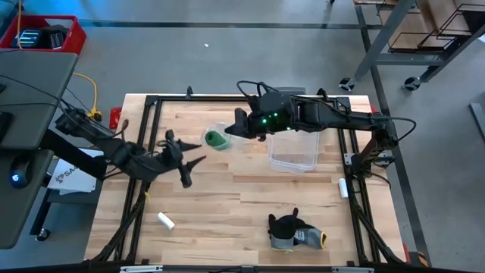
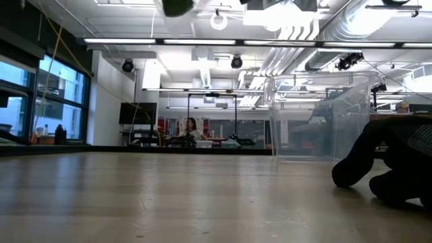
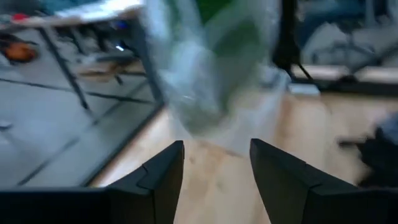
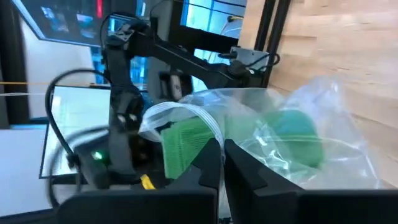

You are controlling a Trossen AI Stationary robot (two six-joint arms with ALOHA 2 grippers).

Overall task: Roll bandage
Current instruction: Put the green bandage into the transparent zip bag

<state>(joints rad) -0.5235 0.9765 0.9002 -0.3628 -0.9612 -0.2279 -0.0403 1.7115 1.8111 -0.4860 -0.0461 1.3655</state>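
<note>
Between our right gripper's closed fingers we pinch the rim of a clear plastic bag, and the green bandage sits rolled inside it, held above the desk toward its far edge. Our left gripper hangs open and empty left of centre, close to the bag.
</note>
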